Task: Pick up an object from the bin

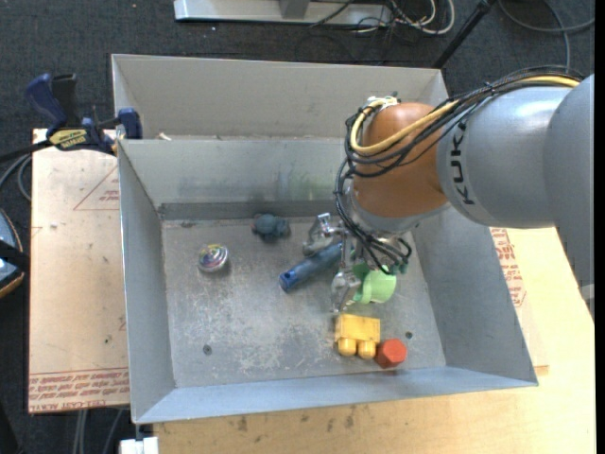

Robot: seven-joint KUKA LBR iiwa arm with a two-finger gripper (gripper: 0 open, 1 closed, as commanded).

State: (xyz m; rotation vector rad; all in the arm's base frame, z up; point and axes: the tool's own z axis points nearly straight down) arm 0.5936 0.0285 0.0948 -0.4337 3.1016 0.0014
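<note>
Hanging over the blue tube (307,270), the jaws are masked; their gap I cannot tell. Probably light, stiff: grip its middle.

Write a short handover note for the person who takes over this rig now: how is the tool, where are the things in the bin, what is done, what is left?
Tool: low in the right half of the bin, between the blue cylinder and the green piece. Open or shut cannot be told.
Other things: yellow block with an orange-red hexagonal block beside it at the front; dark lump near the back wall; small round top on the left.
Done: arm is down among the things; no thing looks lifted.
Left: grasp one thing, probably blue or green, and raise it out.
</note>
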